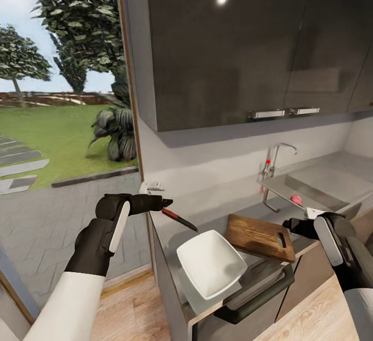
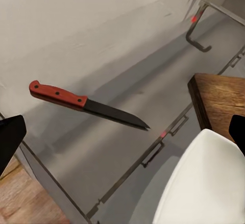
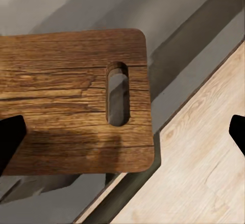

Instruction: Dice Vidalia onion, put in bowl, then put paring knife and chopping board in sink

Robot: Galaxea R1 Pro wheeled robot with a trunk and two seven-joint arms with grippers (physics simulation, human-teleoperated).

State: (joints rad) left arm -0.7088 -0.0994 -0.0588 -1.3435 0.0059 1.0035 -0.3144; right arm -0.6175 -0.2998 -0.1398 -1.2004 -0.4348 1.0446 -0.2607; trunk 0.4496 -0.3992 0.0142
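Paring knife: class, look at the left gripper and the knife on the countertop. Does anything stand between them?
Nothing visible does. The paring knife lies alone on bare countertop, and the open left gripper hangs near its handle. The bowl and chopping board lie off to the side.

The knife (image 2: 87, 103) has an orange-red handle with small dark rivets and a dark, nearly black blade. The chopping board (image 3: 66, 101) is warm brown wood streaked with darker grain. The bowl (image 1: 210, 263) is plain white. The counter (image 2: 127, 71) is smooth pale grey with a soft sheen, and its front edge is darker metal grey. The sink (image 1: 311, 188) is grey steel; a small pink-red thing (image 1: 296, 199) lies in it, and the chrome tap (image 1: 277, 157) carries a red knob. Both pincers, left (image 1: 167, 204) and right (image 1: 290, 224), are black, on black arms with white panels. The wall cupboards (image 1: 228, 46) are glossy dark grey, the floor (image 3: 204, 168) light wood planks
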